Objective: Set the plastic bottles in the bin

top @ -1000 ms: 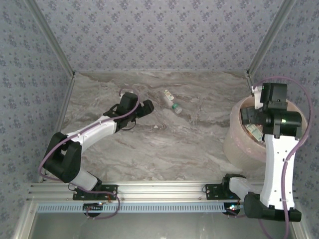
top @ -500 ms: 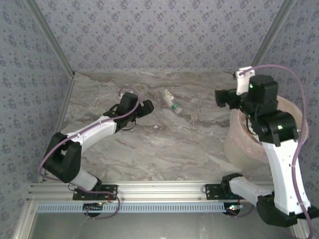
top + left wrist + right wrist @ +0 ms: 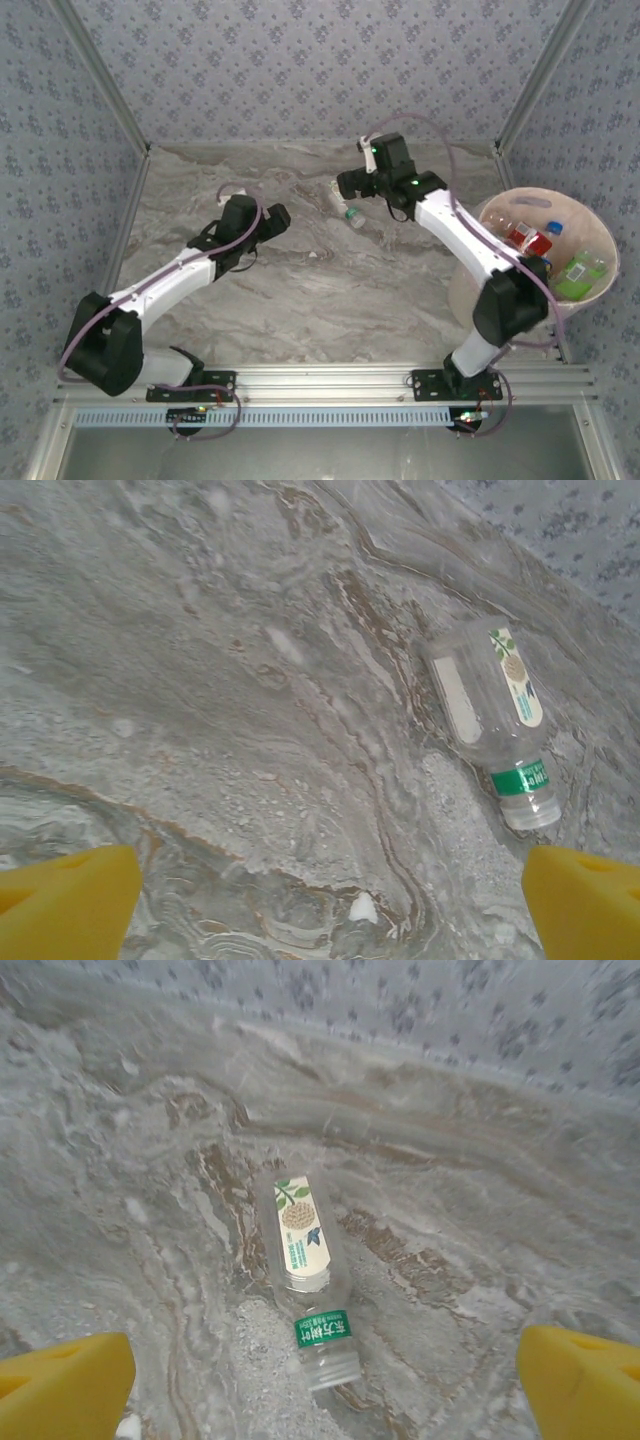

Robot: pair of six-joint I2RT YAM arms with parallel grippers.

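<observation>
Top external view: 1 clear plastic bottle (image 3: 347, 205) lies on its side on the grey marbled bench (image 3: 330, 300), far-centre, near the back wall (image 3: 320, 70). Bin (image 3: 468, 285) stands at the right edge of the bench, pale pink, round, well apart from that bottle. Inside the bin are several bottles, among them a red-labelled bottle (image 3: 525, 237) and a green-labelled bottle (image 3: 578, 275); exact count cannot be told.

Right arm reaches across from the bin side, right pincer (image 3: 343, 186) just beside the far end of the loose bottle; contact cannot be told from above. Left arm stretches up from the left, left pincer (image 3: 278, 218) pointing toward the bottle from its left, near it but apart.

Right wrist view: right pincer (image 3: 325, 1402) spread wide, yellow pads (image 3: 65, 1385) at the 2 lower corners, nothing between them touched. Bottle (image 3: 305, 1250) lies ahead in the middle, white label with green leaf print facing up, green band at the neck, neck end toward the camera.

Left wrist view: left pincer (image 3: 325, 905) also spread wide, yellow pads (image 3: 585, 900) at both lower corners, holding nothing. Bottle (image 3: 490, 715) sits up and to the right, on its side, neck end pointing down-right, clear of both pads
</observation>
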